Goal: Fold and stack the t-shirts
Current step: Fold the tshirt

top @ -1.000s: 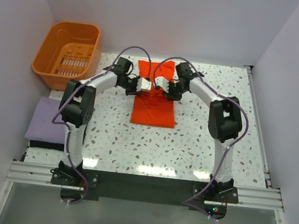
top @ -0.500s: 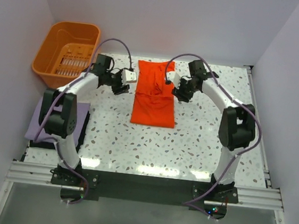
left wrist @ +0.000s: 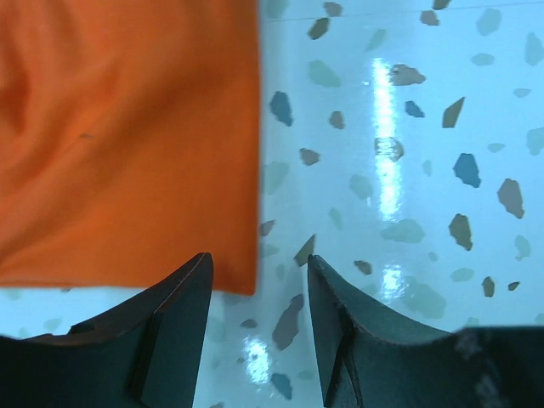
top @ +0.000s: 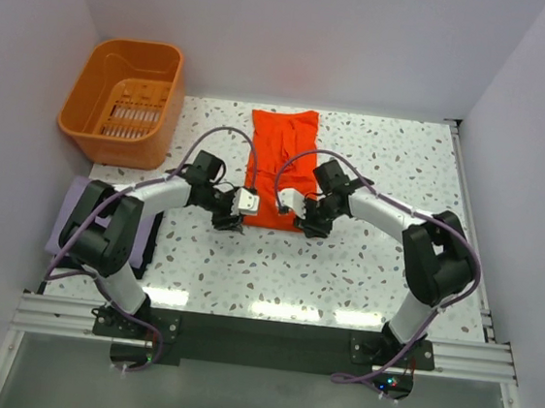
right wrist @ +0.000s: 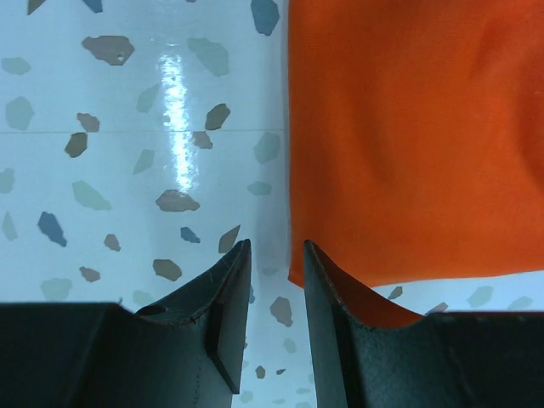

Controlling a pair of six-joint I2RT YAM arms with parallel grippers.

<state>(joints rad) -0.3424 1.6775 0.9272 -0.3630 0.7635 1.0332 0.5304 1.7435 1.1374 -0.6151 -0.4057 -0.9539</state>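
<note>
The orange-red t-shirt (top: 282, 161) lies as a long flat strip in the middle of the table, running from the far edge toward me. My left gripper (top: 234, 221) is low at its near left corner, jaws open. In the left wrist view that cloth corner (left wrist: 242, 276) lies just past the gap of the left gripper (left wrist: 259, 272). My right gripper (top: 307, 227) is at the near right corner, open too. In the right wrist view the right gripper (right wrist: 276, 251) straddles the shirt's edge (right wrist: 297, 272), one finger (right wrist: 327, 289) over the cloth. The lavender t-shirt (top: 68, 222) lies folded at the table's left edge, partly behind my left arm.
An orange slotted plastic basket (top: 123, 96) stands at the far left corner. White walls close in the table on the left, the back and the right. The speckled tabletop (top: 402, 179) is bare right of the shirt.
Both grippers opened, let go of the orange-red shirt near its middle, swung outward, then came down to its near corners. The shirt's far end now lies flat.
</note>
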